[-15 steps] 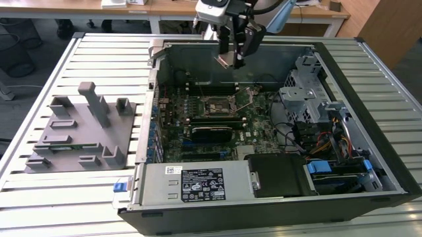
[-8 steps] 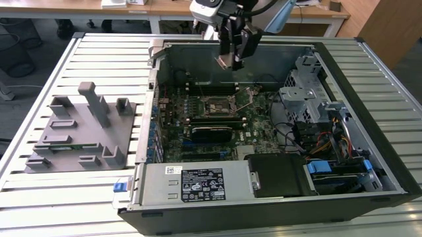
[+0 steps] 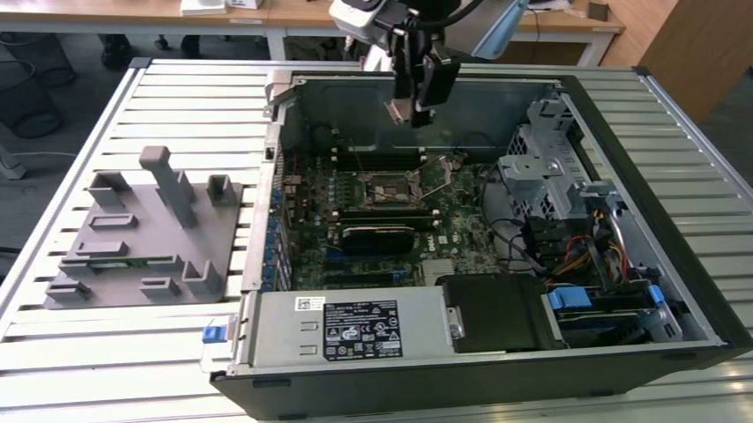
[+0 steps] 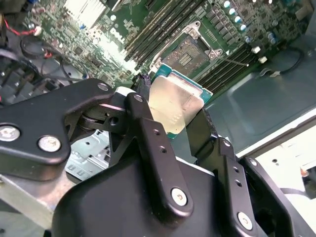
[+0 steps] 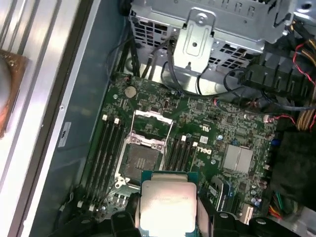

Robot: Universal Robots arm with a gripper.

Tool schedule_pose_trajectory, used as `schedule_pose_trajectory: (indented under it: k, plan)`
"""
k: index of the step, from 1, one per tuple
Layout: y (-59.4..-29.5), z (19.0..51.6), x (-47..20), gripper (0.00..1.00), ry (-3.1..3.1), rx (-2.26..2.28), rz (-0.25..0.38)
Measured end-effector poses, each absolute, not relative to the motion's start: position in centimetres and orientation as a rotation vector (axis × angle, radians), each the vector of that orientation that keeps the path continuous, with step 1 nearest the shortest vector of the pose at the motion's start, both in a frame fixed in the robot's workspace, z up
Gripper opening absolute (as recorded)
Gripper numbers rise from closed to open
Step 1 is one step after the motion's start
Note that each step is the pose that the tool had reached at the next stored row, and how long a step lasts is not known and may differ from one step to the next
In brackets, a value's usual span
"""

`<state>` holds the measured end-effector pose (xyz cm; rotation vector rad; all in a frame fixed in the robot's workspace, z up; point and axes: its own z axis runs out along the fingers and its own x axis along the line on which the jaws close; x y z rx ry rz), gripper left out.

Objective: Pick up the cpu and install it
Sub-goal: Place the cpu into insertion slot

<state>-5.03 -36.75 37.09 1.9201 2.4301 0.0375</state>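
The cpu [image 5: 165, 207], silver lid showing, is pinched in the gripper [image 4: 173, 117].
It hangs above the open socket [image 5: 140, 160] on the green motherboard [image 5: 232, 123] (memory slots flank the socket), inside an open computer case [image 3: 471, 383] on a slatted table [image 3: 189, 97]; grey fixture blocks [image 3: 123, 231] sit at the exterior view's left.

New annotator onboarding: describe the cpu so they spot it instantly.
Find the open computer case; the arm's hand hangs above its motherboard. Pinched in the hand is the cpu: a flat square with silver lid and green edge, unlike the empty socket on the board.
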Motion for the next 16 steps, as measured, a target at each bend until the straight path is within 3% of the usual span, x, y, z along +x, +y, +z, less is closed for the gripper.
schedule_pose_trajectory:
  k: [7, 16]
  plan:
    - [-36.7, 36.9, -5.0, 0.55, 2.401, 1.985, 0.07]
    - [-36.4, 35.4, -5.0, 0.55, 2.304, 2.094, 0.067]
